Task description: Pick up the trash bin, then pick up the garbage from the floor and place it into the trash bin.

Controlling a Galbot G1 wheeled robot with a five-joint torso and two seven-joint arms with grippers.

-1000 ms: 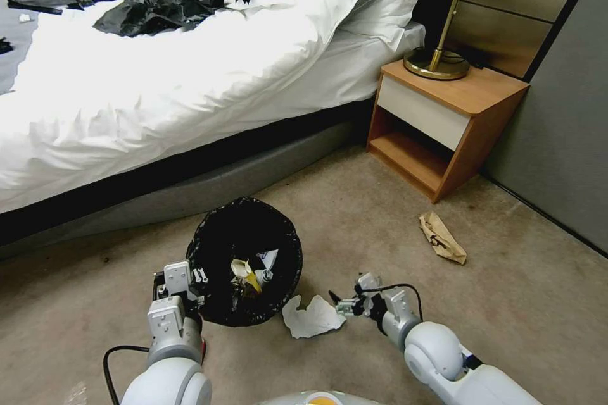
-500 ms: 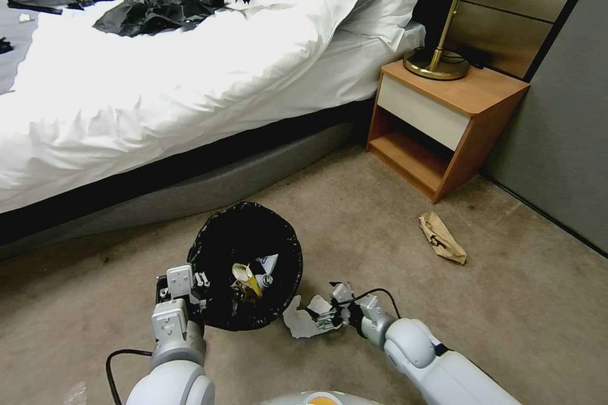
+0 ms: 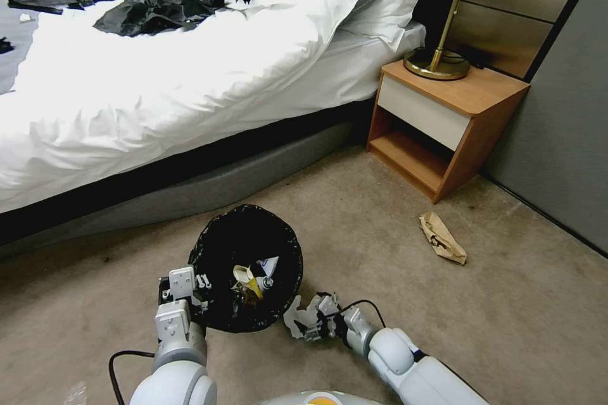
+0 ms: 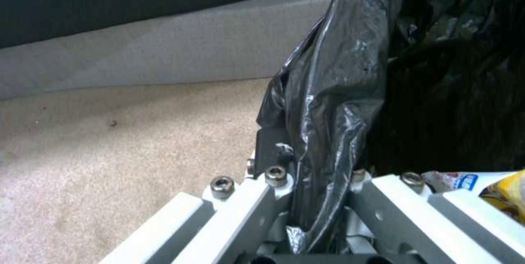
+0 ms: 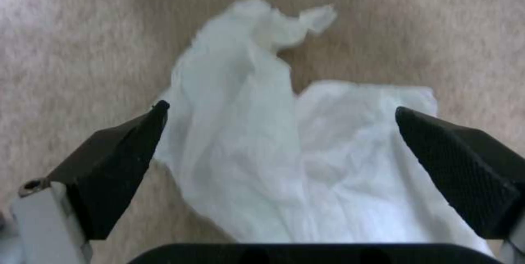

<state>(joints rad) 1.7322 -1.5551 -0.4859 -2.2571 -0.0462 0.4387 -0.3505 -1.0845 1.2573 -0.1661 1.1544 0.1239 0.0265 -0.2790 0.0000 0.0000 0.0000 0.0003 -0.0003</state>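
Observation:
The trash bin, lined with a crinkly black bag, sits on the carpet with wrappers and a small bottle inside. My left gripper is shut on the bin's left rim, the liner pinched between its fingers. Right of the bin lies a white tissue, part of the garbage. My right gripper hangs over it, open, and in the right wrist view the tissue lies between the two black fingertips. A crumpled brown paper lies farther right on the floor.
A bed with a white duvet runs across the back, black bags on top. A wooden nightstand with a brass lamp stands at the right by a grey wall. A black cable loops near my left arm.
My right gripper has moved left and down from beside the tissue to over it. The left gripper and the bin have shifted only slightly.

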